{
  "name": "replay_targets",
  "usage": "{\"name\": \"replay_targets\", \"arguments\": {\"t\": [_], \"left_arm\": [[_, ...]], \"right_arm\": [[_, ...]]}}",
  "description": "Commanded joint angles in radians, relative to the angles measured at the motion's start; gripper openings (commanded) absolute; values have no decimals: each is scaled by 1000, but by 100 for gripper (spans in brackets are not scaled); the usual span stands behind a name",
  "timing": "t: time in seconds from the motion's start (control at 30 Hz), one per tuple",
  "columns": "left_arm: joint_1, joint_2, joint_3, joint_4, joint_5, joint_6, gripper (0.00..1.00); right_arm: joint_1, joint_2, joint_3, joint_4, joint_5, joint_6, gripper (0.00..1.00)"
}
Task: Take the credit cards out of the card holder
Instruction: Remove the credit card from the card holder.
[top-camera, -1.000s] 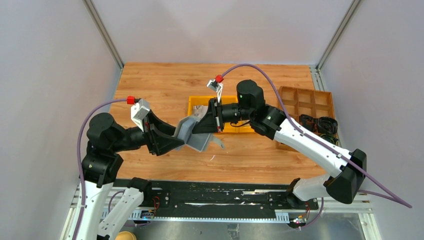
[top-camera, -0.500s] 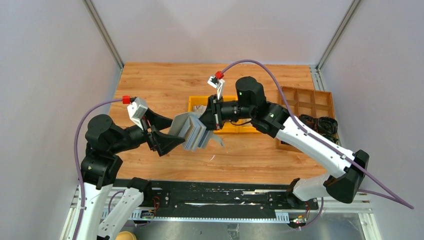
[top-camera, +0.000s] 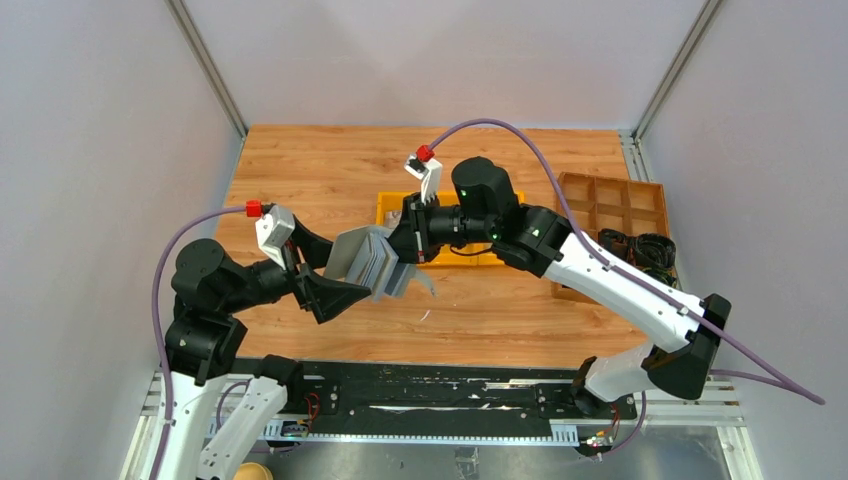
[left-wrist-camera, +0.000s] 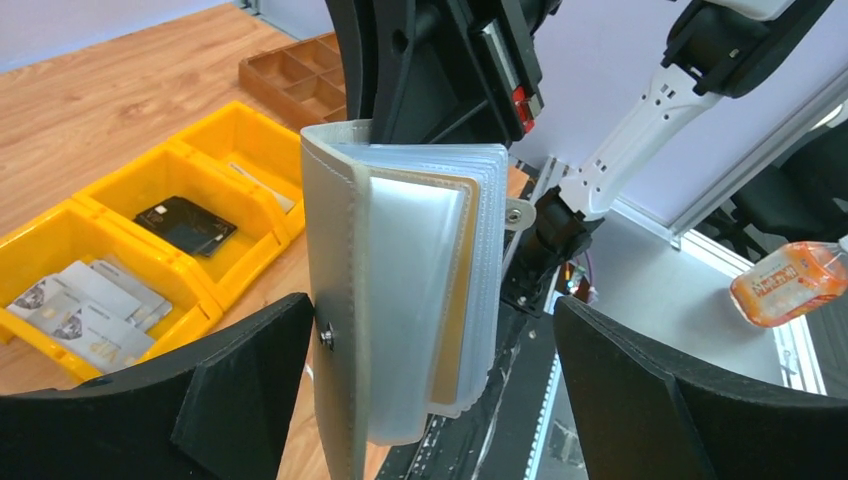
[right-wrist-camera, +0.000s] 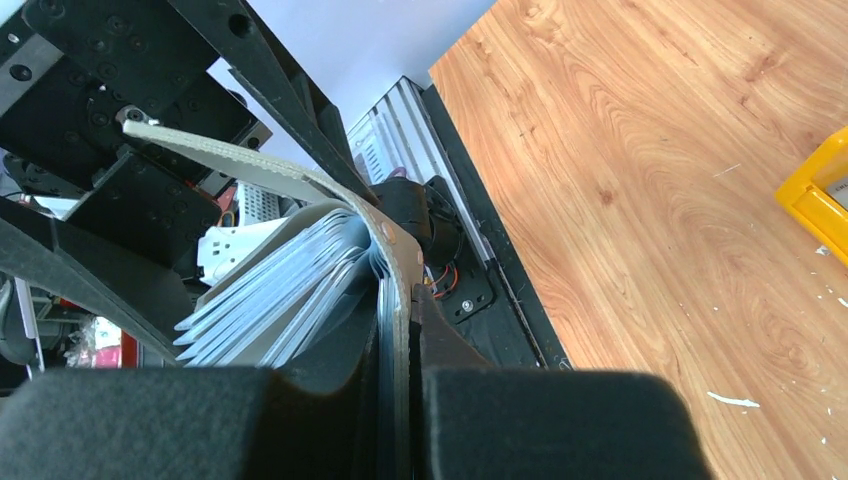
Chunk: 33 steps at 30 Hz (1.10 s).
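1. Left tool (top-camera: 352, 267) — fingers spread wide apart, one on either side of the card holder (top-camera: 360, 256), gripping nothing.
2. The holder hangs open above the worktop (top-camera: 300, 170), its clear sleeves fanned.
3. Right tool (top-camera: 403, 247) — clamped on the holder's grey flap.
4. Behind, loose credit cards (left-wrist-camera: 88, 300) lie in a yellow bin (left-wrist-camera: 255, 250).
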Motion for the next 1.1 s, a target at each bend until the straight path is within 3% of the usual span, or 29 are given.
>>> {"name": "replay_targets", "arguments": {"t": [0.0, 0.2, 0.47, 0.73, 1.07], "left_arm": [[-4, -32, -49, 60, -28, -4, 96], [-4, -40, -40, 12, -195, 117, 88], [-4, -51, -54, 14, -215, 138, 85], [-4, -70, -25, -15, -286, 195, 65], [-4, -78, 6, 8, -243, 147, 55]], "right_arm": [[39, 12, 69, -8, 65, -8, 0], [52, 17, 72, -2, 71, -3, 0], [60, 32, 88, -5, 71, -2, 0], [57, -12, 41, 14, 62, -28, 0], [38, -101, -70, 120, -18, -36, 0]]}}
